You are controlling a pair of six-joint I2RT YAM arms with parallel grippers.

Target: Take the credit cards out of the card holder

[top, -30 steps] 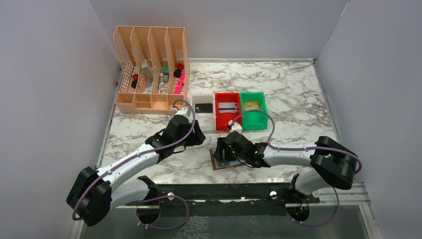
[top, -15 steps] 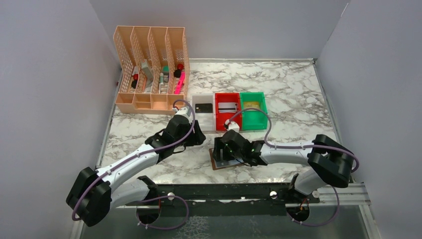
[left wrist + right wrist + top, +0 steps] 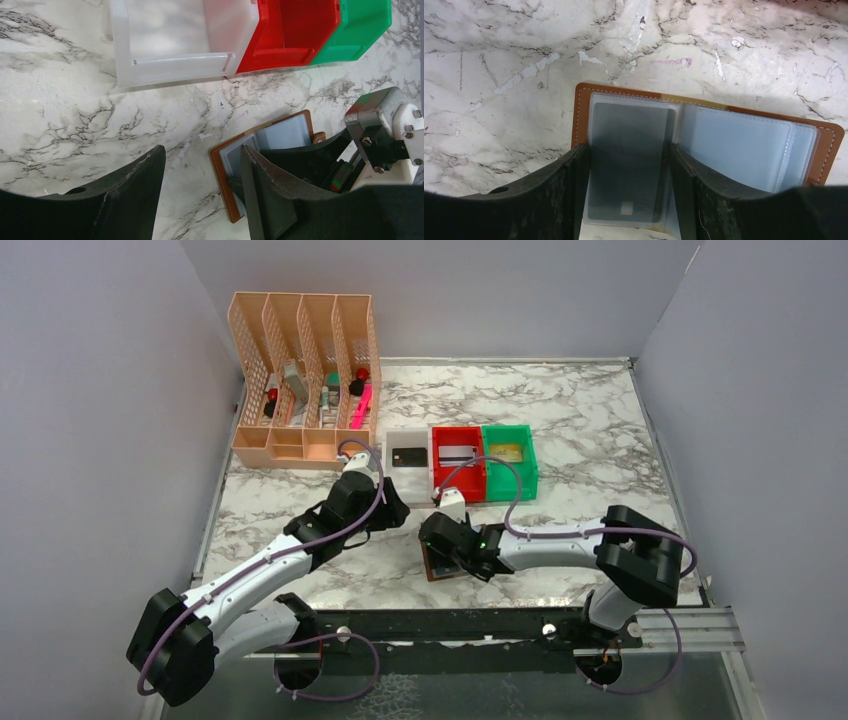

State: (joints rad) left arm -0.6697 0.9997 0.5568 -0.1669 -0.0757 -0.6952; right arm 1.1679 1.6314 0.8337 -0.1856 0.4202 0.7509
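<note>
Your right gripper (image 3: 628,155) hangs low over the card holder (image 3: 744,145). Its jaws are spread and straddle the left pocket with nothing pinched yet, likely lined up to draw out the dark credit card (image 3: 631,130). Your left gripper (image 3: 200,165) hovers beside it, parted and empty, probably placed to pin the leather. Behind stand the white bin (image 3: 175,70), red bin (image 3: 290,50) and green bin (image 3: 360,35), with sorted cards (image 3: 457,454) in them. The holder lies open and flat on the marble table (image 3: 499,75), near its front edge.
</note>
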